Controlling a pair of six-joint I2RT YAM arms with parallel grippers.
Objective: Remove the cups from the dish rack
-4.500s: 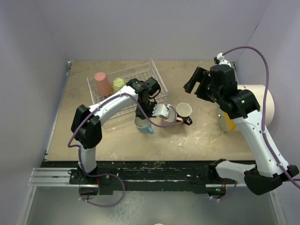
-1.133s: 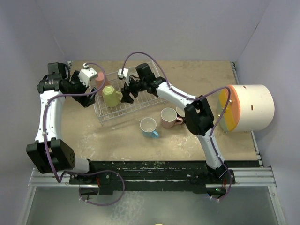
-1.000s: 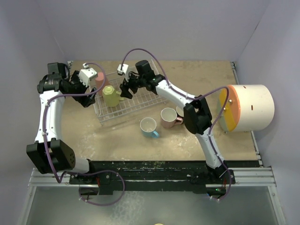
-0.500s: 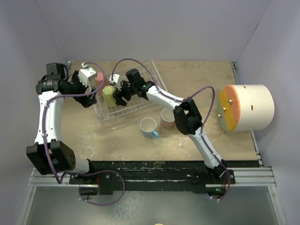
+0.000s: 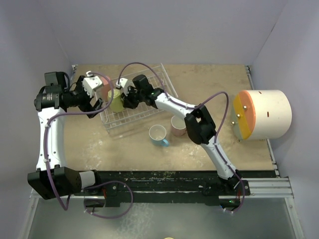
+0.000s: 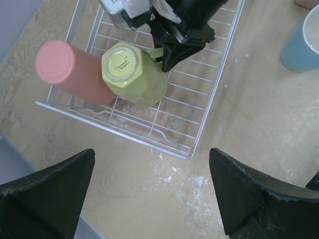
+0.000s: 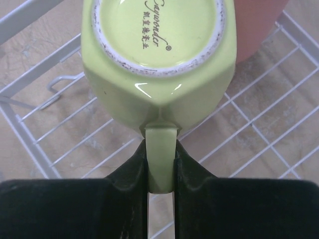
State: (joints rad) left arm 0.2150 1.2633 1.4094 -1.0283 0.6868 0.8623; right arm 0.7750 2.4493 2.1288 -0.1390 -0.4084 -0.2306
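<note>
— So, what has your right pincer got?

— My right pincer (image 7: 160, 164) is closed on the handle (image 7: 160, 149) of the yellow-green cup (image 7: 159, 74). The two black fingers (image 7: 124, 184) press it from both sides.

— And where is that cup?

— Inside the dish rack (image 6: 164, 144), toward its left end, bottom up and tilted. It sits right against the coral-red cup (image 6: 70, 72), which also shows its bottom. Whether the yellow-green one rests on the wires or hangs just above them, I cannot tell.

— Your left pincer?

— My left pincer (image 6: 152, 151) is spread wide and holds nothing. It hangs above the table (image 6: 239, 129) beside the rack's left end, looking down on both cups.

— Anything outside the rack?

— A blue cup (image 5: 158, 134) and a pink cup (image 5: 175, 122) stand mouth up on the table, just in front of the rack and near each other. My right arm crosses over part of the pink one. The big cream cylinder (image 5: 261, 114) lies at the right edge, well apart from them.
</note>
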